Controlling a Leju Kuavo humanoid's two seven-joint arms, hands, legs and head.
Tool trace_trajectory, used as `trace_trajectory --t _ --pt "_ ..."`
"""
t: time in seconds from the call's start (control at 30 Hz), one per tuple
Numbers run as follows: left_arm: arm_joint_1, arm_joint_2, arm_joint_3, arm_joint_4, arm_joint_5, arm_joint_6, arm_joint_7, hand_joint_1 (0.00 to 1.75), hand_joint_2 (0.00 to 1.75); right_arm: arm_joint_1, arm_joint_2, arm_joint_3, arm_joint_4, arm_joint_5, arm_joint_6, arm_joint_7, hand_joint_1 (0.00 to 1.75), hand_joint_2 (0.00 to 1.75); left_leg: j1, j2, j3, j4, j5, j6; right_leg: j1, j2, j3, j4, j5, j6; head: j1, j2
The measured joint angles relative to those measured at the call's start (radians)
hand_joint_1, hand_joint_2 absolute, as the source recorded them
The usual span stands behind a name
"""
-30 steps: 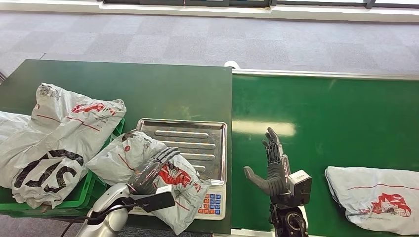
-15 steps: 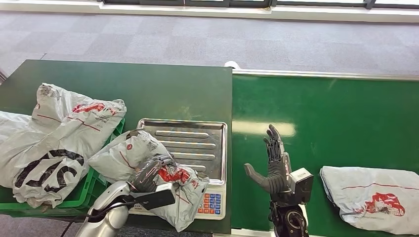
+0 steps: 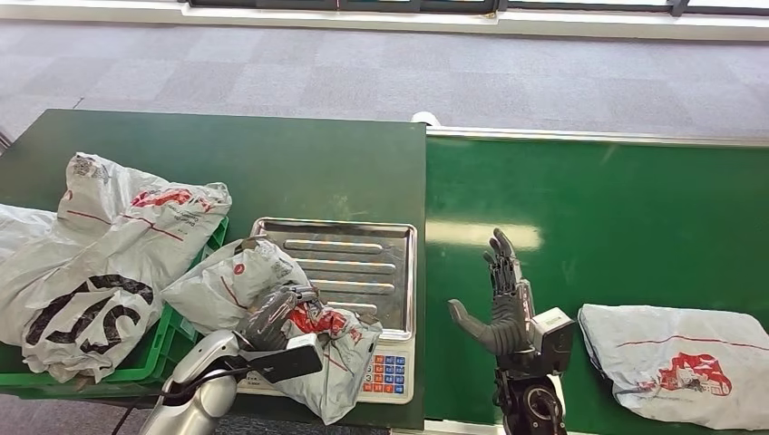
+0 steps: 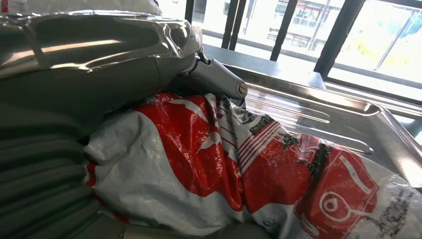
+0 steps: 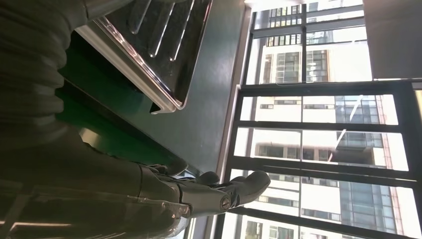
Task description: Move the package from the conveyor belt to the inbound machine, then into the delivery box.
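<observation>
A grey-white package (image 3: pixel 231 279) with a red logo lies across the front left corner of the scale's metal tray (image 3: pixel 363 249) and hangs over its edge. My left hand (image 3: pixel 275 313) grips this package from above, fingers curled into the plastic. The left wrist view shows the package (image 4: pixel 239 169) crumpled under the fingers (image 4: pixel 219 79), with the tray (image 4: pixel 323 114) behind it. My right hand (image 3: pixel 503 313) stands open and upright over the green conveyor belt (image 3: pixel 598 217), holding nothing. A second package (image 3: pixel 680 362) lies on the belt to its right.
A green crate (image 3: pixel 168 343) at the left holds several grey packages (image 3: pixel 91 263), piled above its rim. The scale's keypad (image 3: pixel 387 372) faces me at the front. A dark green table (image 3: pixel 272 154) lies under the scale and crate.
My left hand's fingers have curled from stretched out to gripping the package, which has bunched and shifted slightly left. The package on the belt has slid left toward my right hand.
</observation>
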State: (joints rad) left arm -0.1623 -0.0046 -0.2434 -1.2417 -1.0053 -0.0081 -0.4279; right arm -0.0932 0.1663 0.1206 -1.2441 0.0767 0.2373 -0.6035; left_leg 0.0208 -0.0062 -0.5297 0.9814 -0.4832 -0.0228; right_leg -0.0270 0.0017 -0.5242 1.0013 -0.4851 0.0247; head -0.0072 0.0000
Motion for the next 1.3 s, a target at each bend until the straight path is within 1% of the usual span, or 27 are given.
trace_trajectory --t 0.07,0.17,0.23,0.37,0.43,0.53,0.6,0.67,0.8,0.9,1.0,1.1,1.17,1.23,1.3 --pt "0.002 0.0 0.0 0.001 0.006 0.027 -0.017 1.75 1.75 0.001 0.0 0.0 0.0 0.0 0.0 0.001 0.0 1.75 0.0 0.0 0.0 0.0 0.0 0.0 0.0 0.0 0.0 0.0 0.0 0.0 0.0 0.0" --pt "0.012 0.0 0.002 0.002 0.028 0.108 -0.071 1.75 1.75 0.006 0.0 -0.002 -0.001 0.0 0.0 0.003 0.0 1.75 0.0 0.0 -0.001 0.0 0.001 0.0 0.0 0.0 -0.002 0.0 0.001 0.0 0.0 0.0" --pt "0.024 0.0 0.004 0.0 0.058 0.186 -0.123 1.75 1.75 0.012 0.0 -0.003 -0.003 -0.002 0.0 0.004 0.0 1.75 0.0 0.001 -0.004 0.0 0.002 0.0 0.0 0.001 -0.006 0.0 0.002 0.0 0.0 0.0" --pt "0.041 -0.003 0.016 -0.055 0.176 0.385 -0.242 1.75 1.75 0.018 0.001 -0.004 -0.004 -0.009 0.0 0.007 0.0 1.75 0.0 0.001 -0.013 0.001 0.003 0.001 0.0 0.001 -0.014 0.001 0.003 -0.001 0.0 0.0" --pt "0.043 -0.003 0.019 -0.097 0.24 0.471 -0.263 1.75 1.75 0.018 0.002 -0.003 -0.004 -0.013 -0.002 0.008 0.0 1.75 0.0 0.001 -0.016 0.001 0.003 0.001 0.0 0.001 -0.017 0.001 0.003 0.0 0.0 0.0" --pt "0.05 0.002 0.015 -0.171 0.324 0.617 -0.269 1.75 1.75 0.017 0.003 0.0 -0.003 -0.021 -0.008 0.007 0.0 1.75 0.0 0.001 -0.019 0.001 0.003 0.001 0.0 0.001 -0.02 0.001 0.003 0.0 0.0 0.0" --pt "0.059 0.008 0.012 -0.242 0.359 0.679 -0.27 1.75 1.75 0.016 0.002 0.005 0.0 -0.029 -0.011 0.005 0.0 1.75 0.0 0.001 -0.021 0.001 0.003 0.001 0.0 0.001 -0.021 0.001 0.003 0.0 0.0 0.0" --pt "0.069 0.012 0.011 -0.319 0.404 0.701 -0.271 1.75 1.75 0.013 0.002 0.01 0.006 -0.037 -0.017 0.002 0.0 1.75 0.0 0.001 -0.022 0.001 0.003 0.001 0.0 0.0 -0.022 0.001 0.003 0.0 0.0 0.0" --pt "0.084 0.033 -0.021 -0.445 0.576 0.705 -0.271 1.75 1.75 0.007 0.0 0.02 0.017 -0.047 -0.024 -0.007 0.0 1.75 0.0 0.001 -0.022 0.001 0.003 0.001 0.0 0.001 -0.024 0.001 0.003 -0.001 0.0 0.0" --pt "0.092 0.038 -0.025 -0.525 0.589 0.705 -0.271 1.75 1.75 0.004 -0.001 0.026 0.024 -0.05 -0.024 -0.011 0.0 1.75 0.0 0.001 -0.023 0.001 0.003 0.001 0.0 0.001 -0.024 0.001 0.003 -0.001 0.0 0.0" --pt "0.098 0.039 -0.025 -0.573 0.579 0.705 -0.271 1.75 1.75 0.001 -0.002 0.031 0.03 -0.051 -0.025 -0.013 0.0 1.75 0.0 0.001 -0.023 0.001 0.003 0.001 0.0 0.001 -0.024 0.001 0.003 -0.001 0.0 0.0" --pt "0.105 0.024 0.0 -0.634 0.513 0.705 -0.271 1.75 1.75 -0.004 -0.002 0.036 0.036 -0.054 -0.027 -0.013 0.0 1.75 0.0 0.001 -0.023 0.001 0.003 0.001 0.0 0.001 -0.024 0.001 0.003 0.0 0.0 0.0" --pt "0.106 -0.005 0.048 -0.686 0.404 0.705 -0.271 1.75 1.75 -0.008 -0.002 0.04 0.041 -0.057 -0.031 -0.013 0.0 1.75 0.0 0.001 -0.023 0.001 0.003 0.001 0.0 0.001 -0.024 0.001 0.003 -0.001 0.0 0.0" --pt "0.098 -0.05 0.132 -0.728 0.251 0.706 -0.272 1.75 1.75 -0.008 -0.002 0.045 0.045 -0.062 -0.038 -0.014 0.0 1.75 0.0 0.001 -0.023 0.001 0.003 0.001 0.0 0.001 -0.025 0.001 0.003 -0.001 0.0 0.0" --pt "0.082 -0.099 0.24 -0.745 0.128 0.706 -0.272 1.75 1.75 -0.001 -0.002 0.049 0.046 -0.065 -0.046 -0.015 0.0 1.75 0.0 0.001 -0.023 0.001 0.003 0.001 0.0 0.001 -0.025 0.001 0.003 -0.001 0.0 0.0"
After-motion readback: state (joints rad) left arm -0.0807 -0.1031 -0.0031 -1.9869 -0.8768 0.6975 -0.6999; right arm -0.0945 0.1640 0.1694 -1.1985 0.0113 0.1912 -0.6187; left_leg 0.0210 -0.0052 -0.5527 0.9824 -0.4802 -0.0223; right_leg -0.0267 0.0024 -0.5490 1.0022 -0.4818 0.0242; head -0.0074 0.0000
